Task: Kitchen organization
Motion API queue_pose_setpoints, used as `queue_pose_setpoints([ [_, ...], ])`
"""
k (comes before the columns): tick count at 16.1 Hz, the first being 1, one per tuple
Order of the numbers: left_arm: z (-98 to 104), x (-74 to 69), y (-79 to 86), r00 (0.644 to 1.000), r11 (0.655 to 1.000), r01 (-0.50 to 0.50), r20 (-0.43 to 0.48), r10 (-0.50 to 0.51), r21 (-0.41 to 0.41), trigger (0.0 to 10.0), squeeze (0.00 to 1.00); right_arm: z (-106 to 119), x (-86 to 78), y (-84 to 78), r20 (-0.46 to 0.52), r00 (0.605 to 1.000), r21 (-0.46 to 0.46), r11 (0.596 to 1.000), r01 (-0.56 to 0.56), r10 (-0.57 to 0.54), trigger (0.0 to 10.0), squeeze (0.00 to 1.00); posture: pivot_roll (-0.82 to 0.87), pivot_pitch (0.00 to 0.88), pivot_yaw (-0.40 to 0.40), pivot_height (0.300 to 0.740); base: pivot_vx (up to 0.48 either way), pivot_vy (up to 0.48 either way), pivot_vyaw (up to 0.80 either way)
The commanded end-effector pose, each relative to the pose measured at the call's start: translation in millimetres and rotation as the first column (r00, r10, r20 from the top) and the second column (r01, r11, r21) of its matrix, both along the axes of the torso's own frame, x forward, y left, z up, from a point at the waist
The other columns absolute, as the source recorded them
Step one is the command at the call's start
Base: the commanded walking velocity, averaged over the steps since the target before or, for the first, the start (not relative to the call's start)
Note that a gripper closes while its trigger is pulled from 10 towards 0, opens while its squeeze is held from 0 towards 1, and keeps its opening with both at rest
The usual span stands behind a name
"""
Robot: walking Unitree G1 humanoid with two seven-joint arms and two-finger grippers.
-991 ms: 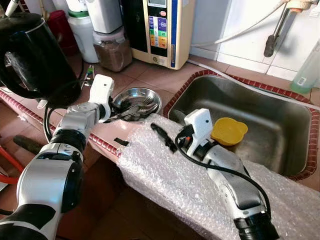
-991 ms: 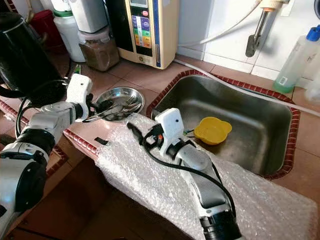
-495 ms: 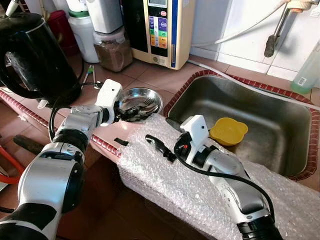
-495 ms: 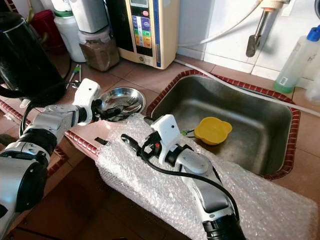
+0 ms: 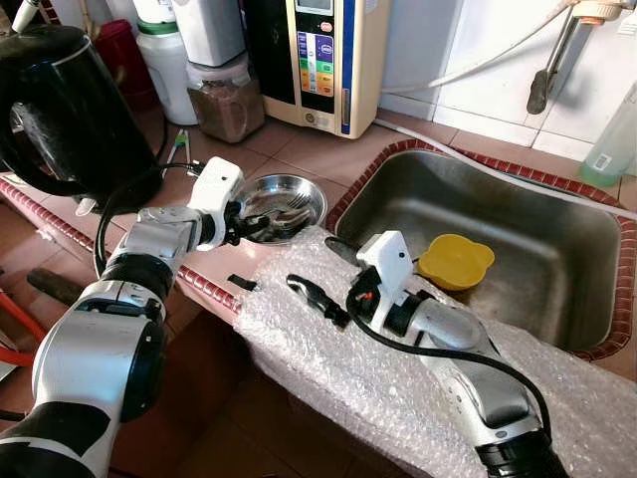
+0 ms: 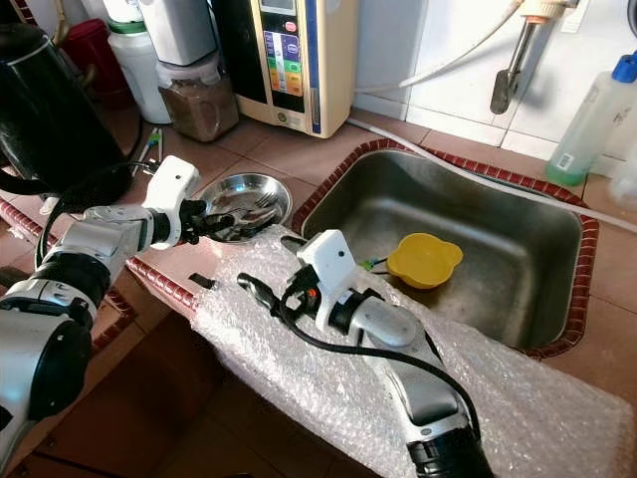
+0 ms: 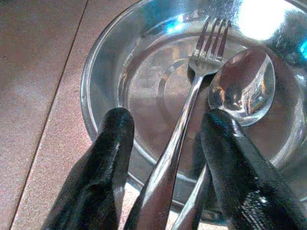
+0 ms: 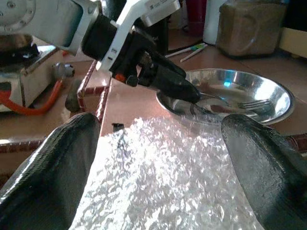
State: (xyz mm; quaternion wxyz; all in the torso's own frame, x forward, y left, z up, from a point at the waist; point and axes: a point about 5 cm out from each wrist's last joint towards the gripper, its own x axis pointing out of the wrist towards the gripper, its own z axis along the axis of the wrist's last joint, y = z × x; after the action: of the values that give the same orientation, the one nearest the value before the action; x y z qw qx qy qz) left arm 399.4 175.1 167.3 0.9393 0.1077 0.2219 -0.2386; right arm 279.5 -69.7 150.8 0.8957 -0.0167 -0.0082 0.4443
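A round steel bowl [image 5: 317, 198] sits on the tiled counter left of the sink, with a fork [image 7: 193, 98] and a spoon [image 7: 242, 84] lying in it. My left gripper [image 7: 165, 120] is at the bowl's near rim, open, its two black fingers on either side of the fork and spoon handles. Whether a finger touches a handle I cannot tell. My right gripper [image 5: 318, 274] hovers low over the sheet of bubble wrap [image 5: 378, 378] on the counter's front edge, open wide with nothing between its fingers [image 8: 50, 172], pointing toward the bowl [image 8: 268, 98].
A steel sink [image 5: 557, 299] at the right holds a yellow bowl [image 5: 456, 261]. A black kettle [image 5: 60, 110] stands at the far left. A jar [image 5: 224, 100] and a water appliance [image 5: 323, 60] line the back wall. A spray bottle [image 6: 587, 110] stands behind the sink.
My left gripper has pushed forward to the bowl's rim, around the cutlery handles. My right gripper has drawn back and leftward over the bubble wrap.
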Motion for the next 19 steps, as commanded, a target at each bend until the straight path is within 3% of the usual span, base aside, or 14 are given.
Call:
queue_pose_setpoints([
  [1, -4.4, -2.3, 4.1, 0.999, 1.000, 0.002, -0.043, -0.002, 0.018, 0.0, 0.00, 1.1, -5.4, 2.5, 0.008, 1.000, -0.011, 1.000, -0.028, 0.028, 10.0, 0.00, -0.11, 0.066, 0.094, 0.740, 0.000, 0.000, 0.00],
  [11, -2.3, -1.1, 4.2, 1.000, 1.000, -0.018, -0.024, 0.018, -0.007, 0.0, 0.00, -1.1, -4.9, -3.5, 0.012, 1.000, -0.043, 0.999, -0.007, 0.008, 10.0, 0.00, -0.10, 0.076, 0.084, 0.740, 0.000, 0.000, 0.00],
  [19, 28.1, 9.9, 9.9, 0.981, 0.988, -0.135, 0.128, 0.144, -0.080, 0.0, 0.00, -1.0, 0.4, -2.6, 0.026, 0.999, -0.040, 0.999, 0.021, -0.020, 10.0, 0.00, -0.08, 0.066, 0.084, 0.740, 0.000, 0.000, 0.00],
])
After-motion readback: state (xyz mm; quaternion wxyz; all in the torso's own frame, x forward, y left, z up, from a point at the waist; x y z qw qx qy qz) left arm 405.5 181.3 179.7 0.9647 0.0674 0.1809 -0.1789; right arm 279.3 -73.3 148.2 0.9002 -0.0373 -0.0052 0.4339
